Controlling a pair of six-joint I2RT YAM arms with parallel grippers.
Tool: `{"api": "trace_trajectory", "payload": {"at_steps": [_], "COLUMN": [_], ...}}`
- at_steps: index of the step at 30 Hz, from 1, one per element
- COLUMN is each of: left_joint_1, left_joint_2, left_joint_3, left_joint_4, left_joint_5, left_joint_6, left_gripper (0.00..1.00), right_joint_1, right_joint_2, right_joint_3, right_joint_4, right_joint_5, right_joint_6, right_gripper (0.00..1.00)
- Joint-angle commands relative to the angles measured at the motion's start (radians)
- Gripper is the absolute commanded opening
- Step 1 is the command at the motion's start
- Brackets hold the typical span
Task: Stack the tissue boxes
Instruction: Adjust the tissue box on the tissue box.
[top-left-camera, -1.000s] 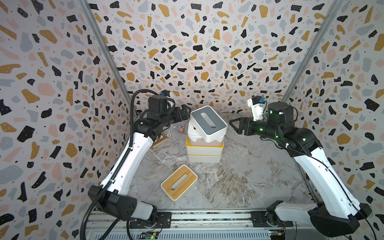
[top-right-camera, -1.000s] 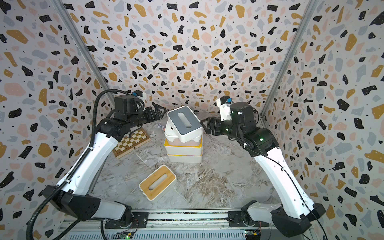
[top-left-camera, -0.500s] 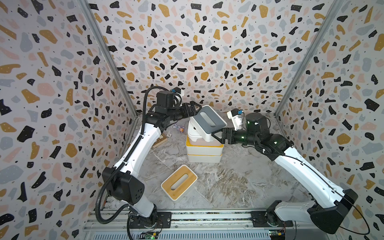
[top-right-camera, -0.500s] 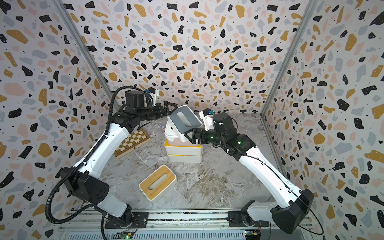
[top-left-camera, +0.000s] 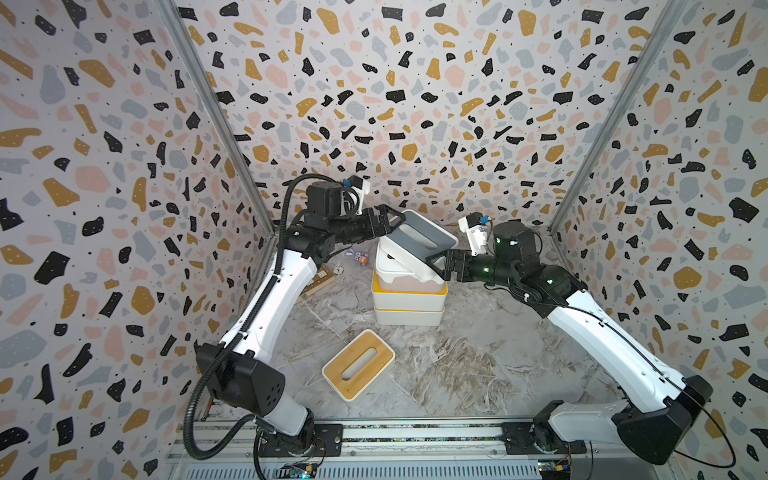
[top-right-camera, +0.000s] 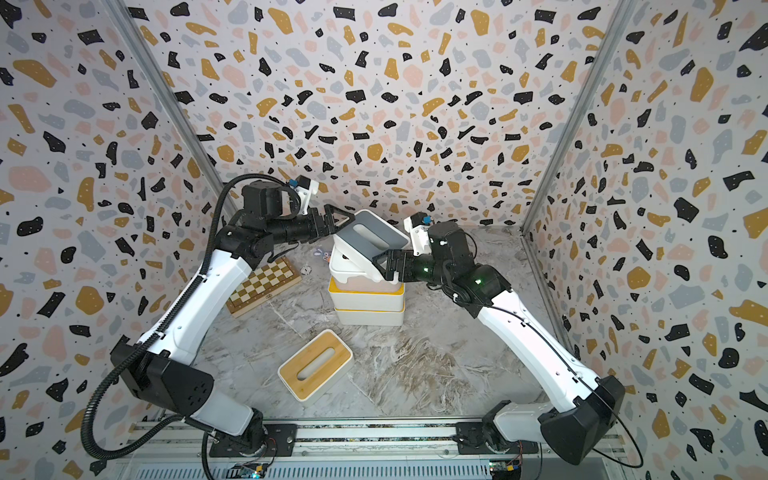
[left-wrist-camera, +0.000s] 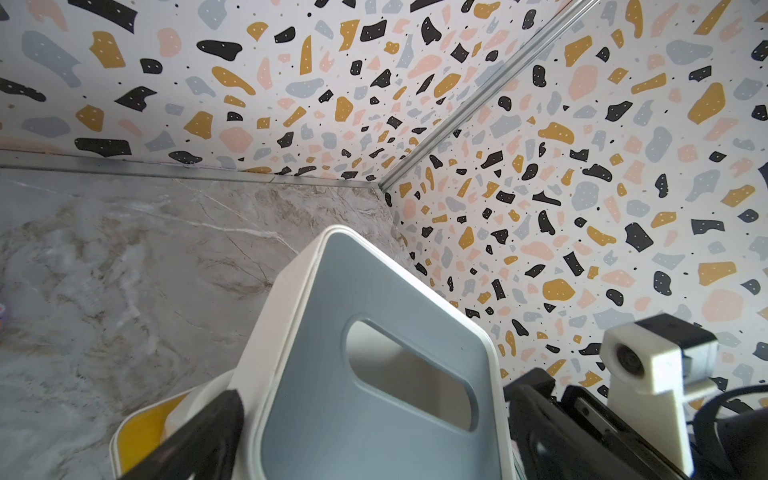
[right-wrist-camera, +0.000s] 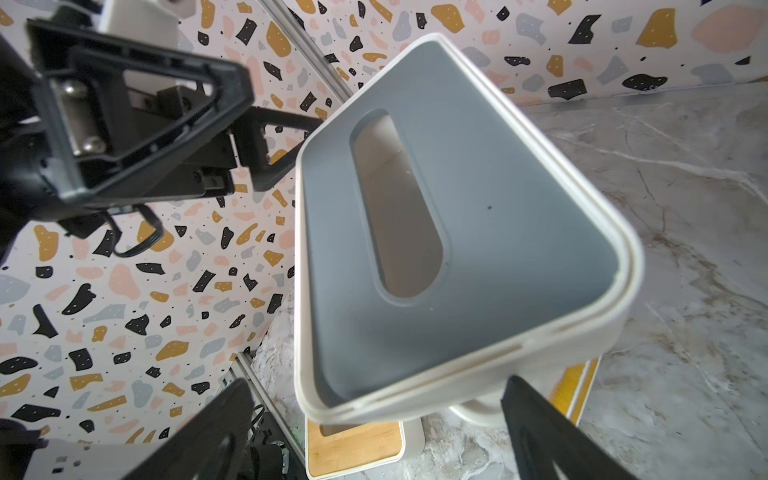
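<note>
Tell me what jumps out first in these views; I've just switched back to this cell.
The grey-lidded tissue box sits tilted and askew on top of the three-box stack at the back middle of the table, with the left gripper and right gripper at its opposite ends. A wood-lidded box lies alone in front of the stack, not yet stacked.

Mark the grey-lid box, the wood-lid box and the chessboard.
grey-lid box (right-wrist-camera: 519, 208), right wrist view, grey lid beside the slot.
wood-lid box (top-left-camera: 365, 370), a top view, wood lid beside the slot.
chessboard (top-right-camera: 266, 286), a top view, middle of its checkered face.
</note>
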Motion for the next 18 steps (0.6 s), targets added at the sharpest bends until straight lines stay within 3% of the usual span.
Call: {"api": "trace_trajectory", "payload": {"at_steps": [1,7,12,18], "left_joint_1": [-0.004,-0.005,-0.010,-0.020], "left_joint_2": [-0.067,-0.160,-0.225,-0.258], "left_joint_3": [-0.036,-0.127,-0.222,-0.233], "left_joint_4": [-0.002,-0.010,0.046,0.021], "left_joint_5": [0.051,0.009,0.040,0.000], "left_joint_6": [-0.028,-0.064,-0.157,-0.165], "left_gripper": [1.00,1.00,1.00,1.00], "right_joint_1": [-0.014,-0.030,-0.039,-0.064], "right_joint_2": [0.008,0.045,0.066,0.085], "right_joint_3": [0.055,0.096,0.124,0.157], "right_joint_4": [0.011,-0.011,-0.023,-0.050], "right_joint_5": [-0.004,-0.011,-0.022,-0.022], "right_joint_6": [-0.005,-0.020,-0.029,-0.042], "right_gripper": [0.96,0.96,0.97,0.97]}}
